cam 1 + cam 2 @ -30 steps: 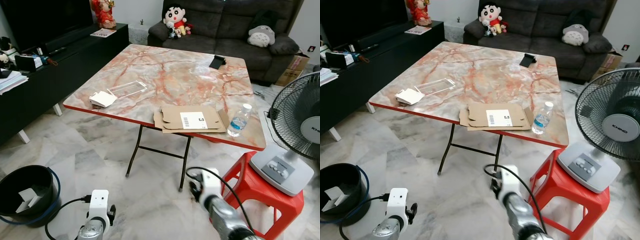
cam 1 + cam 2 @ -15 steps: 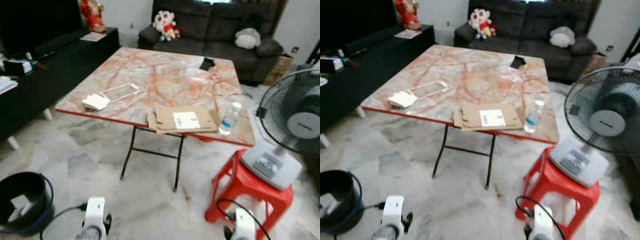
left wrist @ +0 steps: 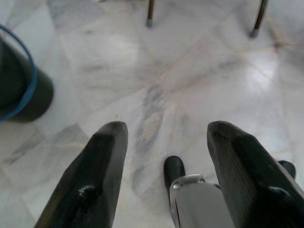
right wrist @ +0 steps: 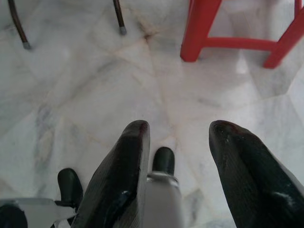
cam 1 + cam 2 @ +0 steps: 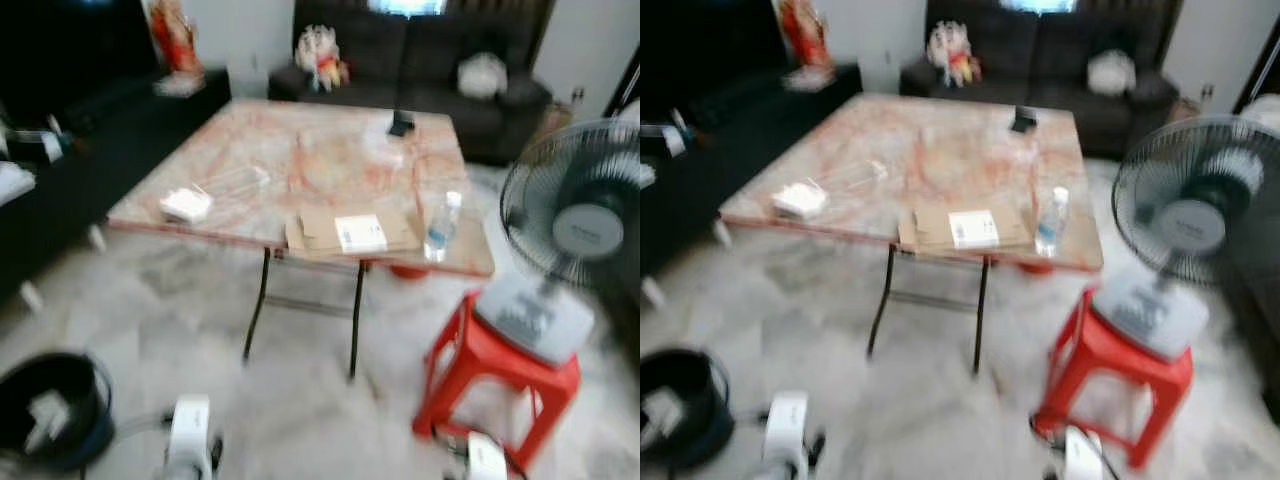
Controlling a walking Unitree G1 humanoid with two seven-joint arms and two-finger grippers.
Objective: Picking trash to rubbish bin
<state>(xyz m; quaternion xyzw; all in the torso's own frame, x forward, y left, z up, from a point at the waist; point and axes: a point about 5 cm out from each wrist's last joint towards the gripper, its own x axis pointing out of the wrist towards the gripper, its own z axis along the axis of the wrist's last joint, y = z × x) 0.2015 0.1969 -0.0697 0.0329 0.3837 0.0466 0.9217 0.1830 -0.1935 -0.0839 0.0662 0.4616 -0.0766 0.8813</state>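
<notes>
Head views are blurred. Left gripper [image 3: 164, 142] hangs low over the floor [image 3: 190, 80], fingers apart, holding nothing. Right gripper [image 4: 178, 142] likewise, fingers apart and empty. One bin [image 5: 50, 420] stands on the floor just left of the left gripper. Ahead of both grippers, one table [image 5: 300, 150] carries one flattened carton [image 5: 350, 230], one bottle [image 5: 441, 226] and one white packet [image 5: 186, 205]. One red stool [image 5: 495, 375] near the right gripper bears one fan [image 5: 570, 235]

Both arms hang low: the left gripper [image 3: 166, 142] and the right gripper [image 4: 178, 137] point down at the floor, jaws spread, empty.
</notes>
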